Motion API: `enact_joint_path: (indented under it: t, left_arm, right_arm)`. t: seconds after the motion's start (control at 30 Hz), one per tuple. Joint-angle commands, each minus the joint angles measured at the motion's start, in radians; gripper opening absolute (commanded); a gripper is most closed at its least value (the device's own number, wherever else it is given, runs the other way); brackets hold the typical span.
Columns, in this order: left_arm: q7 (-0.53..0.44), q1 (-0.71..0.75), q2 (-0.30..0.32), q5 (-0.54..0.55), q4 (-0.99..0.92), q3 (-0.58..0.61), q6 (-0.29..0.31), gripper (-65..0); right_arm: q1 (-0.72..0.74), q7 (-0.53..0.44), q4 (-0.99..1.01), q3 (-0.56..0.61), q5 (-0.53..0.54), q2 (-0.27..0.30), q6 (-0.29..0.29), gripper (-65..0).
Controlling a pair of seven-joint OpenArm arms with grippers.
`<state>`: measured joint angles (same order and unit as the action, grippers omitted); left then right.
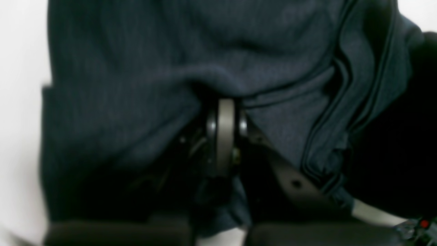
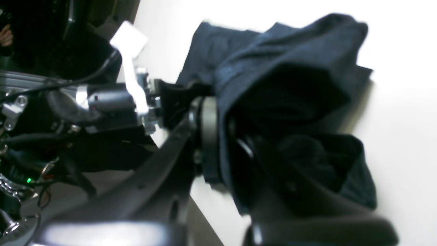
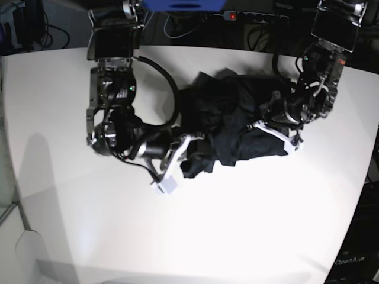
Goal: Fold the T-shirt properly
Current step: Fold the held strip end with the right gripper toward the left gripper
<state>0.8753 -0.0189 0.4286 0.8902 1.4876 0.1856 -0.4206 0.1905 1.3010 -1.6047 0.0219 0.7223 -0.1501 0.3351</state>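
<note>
The black T-shirt point(image 3: 234, 115) lies bunched in a crumpled heap at the middle of the white table point(image 3: 195, 236). My right gripper point(image 3: 190, 147) reaches in at the heap's left edge. In the right wrist view the right gripper point(image 2: 225, 143) is shut on a fold of the T-shirt point(image 2: 290, 68), which is lifted and drapes over the fingers. My left gripper point(image 3: 263, 125) is at the heap's right side. In the left wrist view the left gripper point(image 1: 225, 106) is shut on the T-shirt point(image 1: 136, 68), whose hemmed edge point(image 1: 327, 130) hangs to the right. The fingertips are buried in fabric.
A power strip point(image 3: 254, 15) and cables point(image 3: 260, 38) lie behind the table's far edge. A white tag point(image 3: 166, 187) hangs from the right arm near the cloth. Bare white tabletop spreads in front of the heap and to both sides.
</note>
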Motion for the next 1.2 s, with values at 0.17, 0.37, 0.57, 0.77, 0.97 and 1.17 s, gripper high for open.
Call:
enact_joint_path:
  t: [0.17,0.37,0.57,0.77,0.97,1.17]
  left_arm:
    - [-0.008,0.052,0.005,-0.019,0.060,-0.107,0.052,-65.0]
    - [-0.001,0.061,-0.023,-0.019,0.058,-0.196,0.153,-65.0]
    - [-0.003,0.072,-0.024,-0.015,0.084,-0.214,0.200,-65.0]
    - [-0.008,0.138,-0.026,-0.016,0.193,-0.283,0.205,-65.0]
    - [-0.006,0.227,-0.024,-0.024,0.267,-0.361,0.205,-65.0]
    - [-0.006,0.305,-0.020,-0.026,0.344,-0.470,0.205,-65.0]
  right_arm:
    - [0.020,-0.021,-0.015,0.002,0.089,-0.007,-0.012,-64.8]
    - [0.004,-0.041,-0.015,0.017,0.090,-0.007,-0.012,-64.8]
    - [-0.006,-0.041,-0.016,0.039,0.090,-0.007,-0.012,-65.0]
    - [-0.006,-0.062,-0.016,0.068,0.093,-0.007,-0.012,-65.0]
    - [-0.018,-0.107,-0.013,0.132,0.141,-0.007,-0.017,-64.9]
    - [-0.019,-0.133,-0.010,0.160,0.139,-0.007,-0.017,-64.8]
